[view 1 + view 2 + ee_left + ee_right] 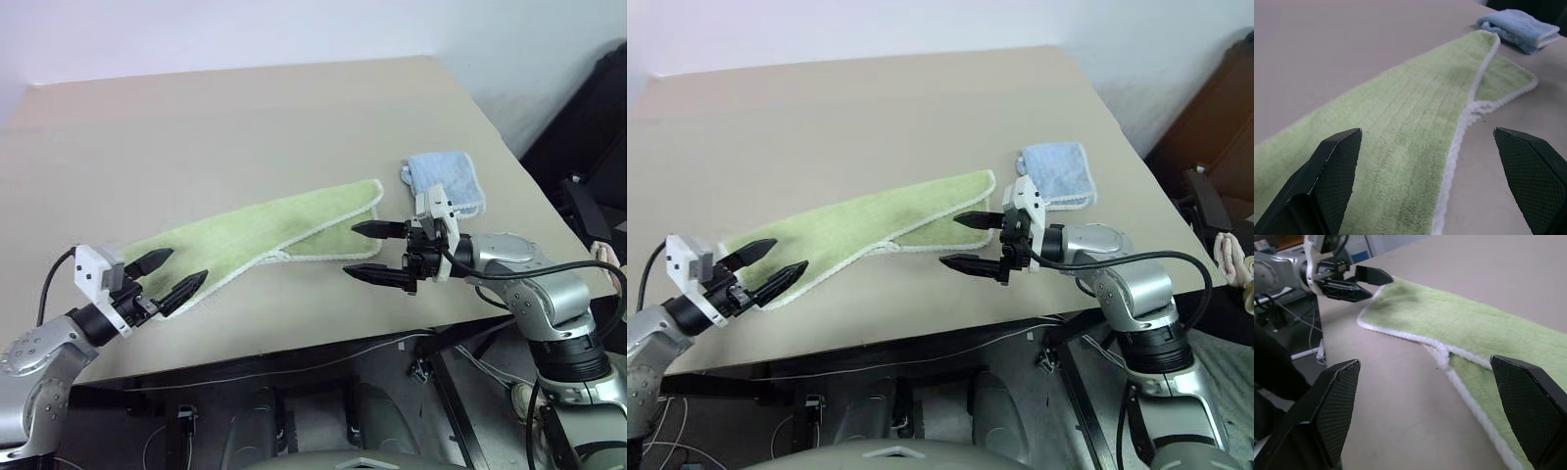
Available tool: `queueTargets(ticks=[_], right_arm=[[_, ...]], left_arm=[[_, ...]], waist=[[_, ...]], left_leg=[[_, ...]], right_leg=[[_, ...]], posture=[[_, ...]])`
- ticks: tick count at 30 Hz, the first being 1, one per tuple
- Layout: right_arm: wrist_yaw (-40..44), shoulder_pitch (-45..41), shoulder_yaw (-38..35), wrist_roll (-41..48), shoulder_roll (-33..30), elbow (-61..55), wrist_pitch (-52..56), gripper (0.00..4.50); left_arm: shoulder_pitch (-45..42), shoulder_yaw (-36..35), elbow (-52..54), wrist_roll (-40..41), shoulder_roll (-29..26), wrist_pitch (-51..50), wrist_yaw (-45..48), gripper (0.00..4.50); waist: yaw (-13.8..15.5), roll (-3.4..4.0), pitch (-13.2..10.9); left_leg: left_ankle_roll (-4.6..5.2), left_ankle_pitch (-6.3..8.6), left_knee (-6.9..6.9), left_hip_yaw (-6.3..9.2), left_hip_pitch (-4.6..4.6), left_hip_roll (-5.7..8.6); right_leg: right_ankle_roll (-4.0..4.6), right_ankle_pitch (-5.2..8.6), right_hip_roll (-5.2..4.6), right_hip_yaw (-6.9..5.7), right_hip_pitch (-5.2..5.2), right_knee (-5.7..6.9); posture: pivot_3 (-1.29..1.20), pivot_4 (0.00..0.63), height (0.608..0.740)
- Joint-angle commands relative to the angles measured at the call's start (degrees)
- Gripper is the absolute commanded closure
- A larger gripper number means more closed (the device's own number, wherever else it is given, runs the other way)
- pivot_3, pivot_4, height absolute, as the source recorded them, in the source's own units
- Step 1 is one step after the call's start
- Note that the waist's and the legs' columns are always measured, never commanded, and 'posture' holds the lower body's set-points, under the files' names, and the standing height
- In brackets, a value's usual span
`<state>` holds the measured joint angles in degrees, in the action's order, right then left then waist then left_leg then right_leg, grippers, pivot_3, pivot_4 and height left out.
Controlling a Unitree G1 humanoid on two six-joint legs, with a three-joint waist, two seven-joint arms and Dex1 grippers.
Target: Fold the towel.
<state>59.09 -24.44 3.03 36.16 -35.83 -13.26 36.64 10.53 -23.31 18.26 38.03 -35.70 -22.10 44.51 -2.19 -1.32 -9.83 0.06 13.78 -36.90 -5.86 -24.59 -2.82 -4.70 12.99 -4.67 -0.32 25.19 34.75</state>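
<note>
The towel is light green with white edging and lies on the table as a long strip, folded lengthwise, running from the front left toward the right middle. At its right end a lower layer sticks out beside the top layer. My left gripper hovers open at the towel's front-left corner, its fingers pointing along the strip. My right gripper is open just off the towel's right end, near the front edge, pointing left. Nothing sits between either pair of fingers. The right wrist view shows the towel and the left gripper beyond it.
A smaller folded light blue towel lies just behind my right gripper near the table's right edge. The tan table stretches bare behind the towels. Its front edge runs close under both grippers. Dark equipment stands to the right.
</note>
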Motion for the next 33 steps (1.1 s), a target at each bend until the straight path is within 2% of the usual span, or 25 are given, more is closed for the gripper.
queueTargets(ticks=[1, 8, 16, 22, 25, 29, 33], right_arm=[[0.78, -0.16, -0.25, -0.42, 0.25, -0.37, -1.74, 0.01], [0.27, 0.18, -1.21, -1.25, 0.14, 0.26, -2.58, 0.01], [-0.44, -4.57, -1.59, -7.50, -1.31, 10.10, -7.36, 0.01], [-4.29, -11.52, 5.51, -25.51, -1.65, 23.99, -24.55, 0.01], [-8.29, -17.57, 7.57, -32.66, -0.50, 35.10, -31.88, 0.01], [-9.30, -24.55, 11.08, -39.09, 0.62, 44.43, -36.01, 0.01], [-13.96, -31.72, 13.82, -45.77, 2.93, 54.60, -41.46, 0.01]], left_arm=[[-0.30, -0.76, 1.57, -0.22, -0.24, 0.57, -0.44, 0.00], [-1.34, 0.28, 1.99, -0.06, -0.59, 0.38, 0.85, 0.00], [-5.77, 5.07, 0.41, -2.38, 2.48, 2.15, -0.03, 0.00], [-7.08, 7.81, -2.18, -4.75, 5.29, 4.79, 0.17, 0.00], [-6.95, 9.29, -3.92, -6.35, 6.67, 7.08, 0.25, 0.00], [-6.90, 9.62, -4.24, -6.18, 7.56, 7.60, 0.63, 0.00], [-7.37, 9.71, -6.28, -7.40, 7.29, 9.14, 0.91, 0.00]], waist=[[0.00, -0.01, -0.01], [-0.01, -0.01, 0.00], [0.02, -0.01, 0.00], [-0.29, 0.00, 0.00], [-0.32, 0.00, 0.00], [-0.28, 0.00, -0.01], [-0.35, 0.01, -0.01]], left_leg=[[0.00, 0.00, -0.09, 0.00, 0.00, 0.00], [-0.06, -0.01, -0.32, 0.07, 0.17, -0.04], [-0.04, -0.02, -0.32, 0.02, 0.14, -0.01], [-0.03, -0.04, -0.35, -0.11, 0.15, 0.07], [-0.05, -0.06, -0.35, -0.13, 0.15, 0.07], [-0.05, -0.06, -0.38, -0.16, 0.13, 0.08], [-0.08, -0.08, -0.37, -0.15, 0.14, 0.07]], right_leg=[[0.00, 0.00, 0.00, 0.00, 0.00, 0.08], [0.02, 0.01, -0.03, 0.03, -0.03, 0.46], [0.02, 0.01, -0.03, 0.07, -0.03, 0.43], [0.01, 0.01, 0.09, 0.06, -0.04, 0.47], [0.00, 0.00, 0.13, 0.06, -0.02, 0.49], [-0.01, 0.00, 0.12, 0.07, -0.03, 0.49], [-0.01, 0.00, 0.12, 0.06, -0.01, 0.54]], posture=[[0.00, 0.150, 0.740], [0.00, 0.150, 0.740], [0.00, 0.150, 0.740], [0.00, 0.150, 0.740], [0.00, 0.150, 0.740], [0.00, 0.150, 0.740], [0.00, 0.150, 0.740]])
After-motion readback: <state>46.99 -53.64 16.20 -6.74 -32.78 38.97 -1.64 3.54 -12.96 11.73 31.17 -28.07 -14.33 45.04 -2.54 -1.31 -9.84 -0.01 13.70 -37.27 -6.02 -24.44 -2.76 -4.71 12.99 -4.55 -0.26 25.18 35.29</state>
